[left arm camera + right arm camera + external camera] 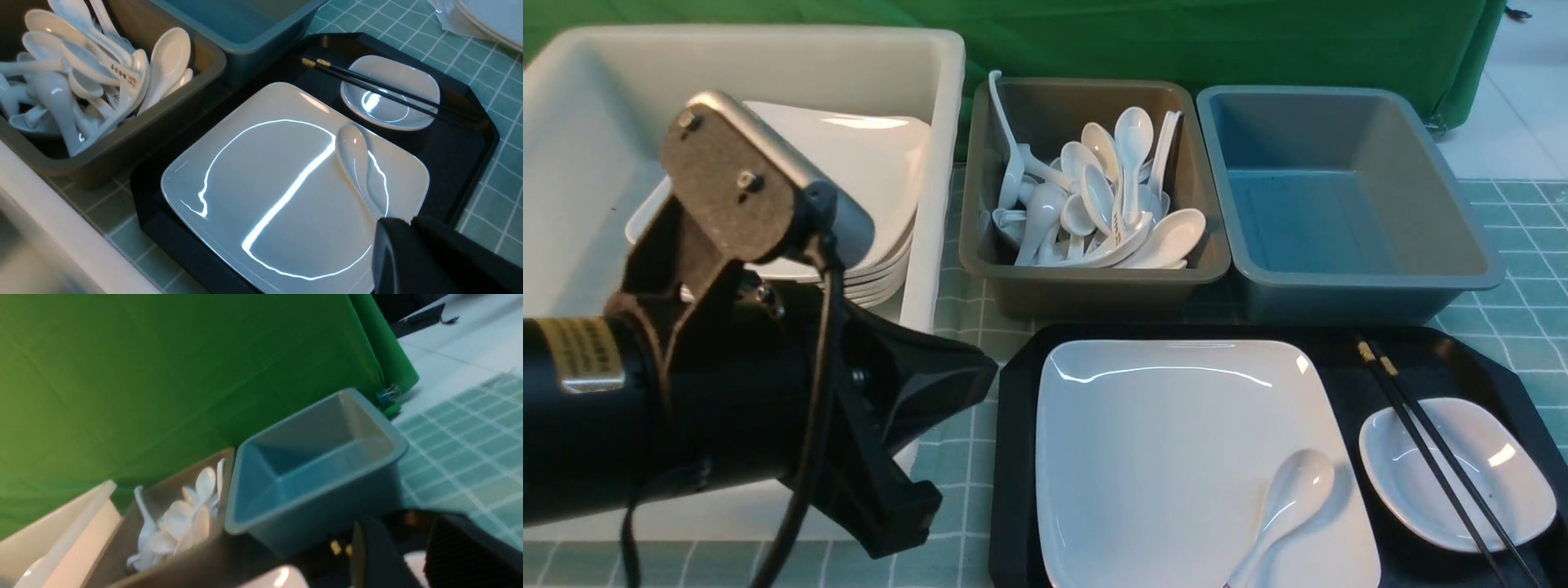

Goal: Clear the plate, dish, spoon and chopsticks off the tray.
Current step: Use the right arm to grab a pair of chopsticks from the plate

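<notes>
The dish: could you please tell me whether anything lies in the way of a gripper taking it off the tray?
Yes. The chopsticks lie diagonally across the top of the dish, so they sit between the dish and any gripper coming from above. Nothing else visible covers it on the tray.

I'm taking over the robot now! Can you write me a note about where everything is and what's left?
Left gripper: shut, empty, raised just left of the tray.
Right gripper: open, holding nothing; view blurred.
Plate is on the tray, with the spoon lying on it.
Dish is on the tray, with the chopsticks lying across it.
Done: nothing cleared.
Left: all four.
</notes>
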Robot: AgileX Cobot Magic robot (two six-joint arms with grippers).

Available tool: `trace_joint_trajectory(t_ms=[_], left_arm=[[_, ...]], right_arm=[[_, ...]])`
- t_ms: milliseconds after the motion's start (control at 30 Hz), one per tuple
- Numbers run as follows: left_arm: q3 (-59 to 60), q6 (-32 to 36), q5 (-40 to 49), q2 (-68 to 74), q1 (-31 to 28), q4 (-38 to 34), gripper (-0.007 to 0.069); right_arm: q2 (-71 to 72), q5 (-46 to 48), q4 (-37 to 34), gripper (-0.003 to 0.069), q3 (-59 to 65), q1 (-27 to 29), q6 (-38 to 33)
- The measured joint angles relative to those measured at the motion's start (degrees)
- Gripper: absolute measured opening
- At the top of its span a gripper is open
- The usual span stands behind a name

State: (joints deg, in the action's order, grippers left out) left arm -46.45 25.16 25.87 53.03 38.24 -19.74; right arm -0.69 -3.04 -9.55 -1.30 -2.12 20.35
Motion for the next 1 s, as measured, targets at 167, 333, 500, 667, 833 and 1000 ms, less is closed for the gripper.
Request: trace_joint_trajectory(t_ms=[167,333,500,667,833,1000], left_arm=[[0.0,0.5,-0.3,-1.2,0.0,-0.3,0.0017],[0.0,3.4,-0.4,-1.8,0.0,-2.9,0.0017],[0.0,4.4,-0.1,-5.3,0.0,-3.6,0.0017],[0.0,4.6,0.8,-11.5,0.0,-3.9,0.0017],[0.0,4.6,2.2,-15.4,0.0,-3.9,0.0017],[0.1,4.6,2.3,-16.1,0.0,-2.9,0.0017]], right_arm=[[-17.1,25.9,0.0,0.0145,-18.6,-6.1,-10.3],[-44.1,42.2,4.4,0.0157,-37.2,-10.9,-19.2],[-62.1,51.5,12.2,0.0218,-47.8,-11.3,-21.9],[-75.6,52.2,16.8,0.0331,-52.9,-11.3,-22.8],[-82.2,48.0,14.4,0.0404,-53.2,-10.0,-23.5],[-87.8,44.3,8.9,0.0426,-53.2,-7.4,-27.3]])
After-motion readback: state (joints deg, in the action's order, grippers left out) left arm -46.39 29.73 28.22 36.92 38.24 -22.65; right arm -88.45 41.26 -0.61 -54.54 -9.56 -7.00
